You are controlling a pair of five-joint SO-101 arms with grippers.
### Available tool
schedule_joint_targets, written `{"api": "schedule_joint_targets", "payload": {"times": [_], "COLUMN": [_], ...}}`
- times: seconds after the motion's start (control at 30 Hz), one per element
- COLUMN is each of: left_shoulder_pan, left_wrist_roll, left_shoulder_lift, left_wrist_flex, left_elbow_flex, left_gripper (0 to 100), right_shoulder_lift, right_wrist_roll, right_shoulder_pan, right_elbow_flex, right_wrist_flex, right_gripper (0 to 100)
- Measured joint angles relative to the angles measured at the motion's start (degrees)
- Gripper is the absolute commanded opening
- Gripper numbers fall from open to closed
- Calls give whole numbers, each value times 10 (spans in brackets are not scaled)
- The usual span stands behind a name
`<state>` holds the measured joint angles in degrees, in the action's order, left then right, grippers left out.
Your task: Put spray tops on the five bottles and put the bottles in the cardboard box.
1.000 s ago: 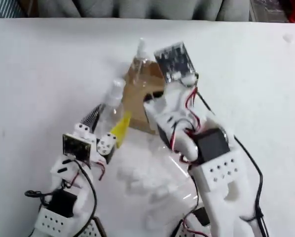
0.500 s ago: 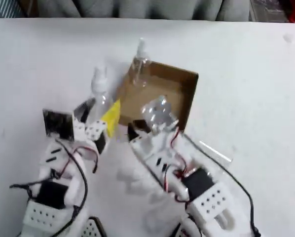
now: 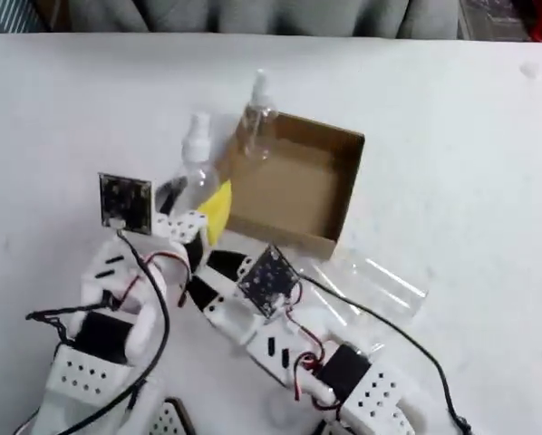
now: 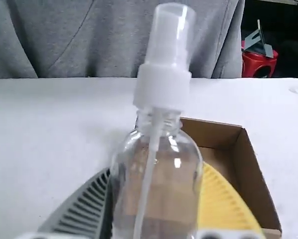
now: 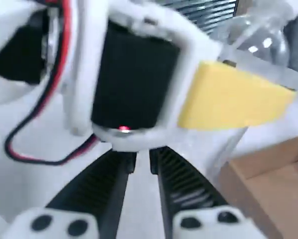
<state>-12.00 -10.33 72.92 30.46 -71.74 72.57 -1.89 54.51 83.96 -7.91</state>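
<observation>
White tabletop [image 3: 452,127] carries everything. Nearest the arm bases, the right gripper [image 5: 141,164] sits on the near-left side of the brown cardboard box [image 3: 294,181], its two ribbed black fingers [image 5: 106,191] standing apart with a clear gap between them and nothing in it. They point at the motor housing of the left arm.

Just beyond, the left gripper [image 4: 154,209] pinches a clear round bottle [image 4: 159,169] between a grey jaw and a yellow jaw. The bottle stands upright just beside the box's left wall, outside it, with a white spray top [image 4: 164,64] on its neck.

Clear plastic pieces [image 3: 380,285] lie on the table at the box's near-right side.

A second clear bottle [image 3: 256,118], also capped, stands upright at the box's far-left corner. Whether it is inside is unclear. Grey fabric [image 4: 64,35] hangs behind the table's far edge.
</observation>
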Motion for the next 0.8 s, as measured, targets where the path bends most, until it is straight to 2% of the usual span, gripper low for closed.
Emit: {"api": "schedule_joint_targets", "payload": {"times": [0.4, 0.8], "left_shoulder_pan": [2, 3], "left_wrist_roll": [40, 44], "left_shoulder_lift": [154, 178], "left_wrist_flex": [139, 162], "left_elbow_flex": [0, 0], "left_gripper": [20, 20], "right_shoulder_lift": [4, 8], "right_wrist_roll": [0, 0], "right_shoulder_pan": [4, -19], "right_elbow_flex": [7, 7], "right_wrist_flex": [8, 8], "right_gripper": [15, 15]}}
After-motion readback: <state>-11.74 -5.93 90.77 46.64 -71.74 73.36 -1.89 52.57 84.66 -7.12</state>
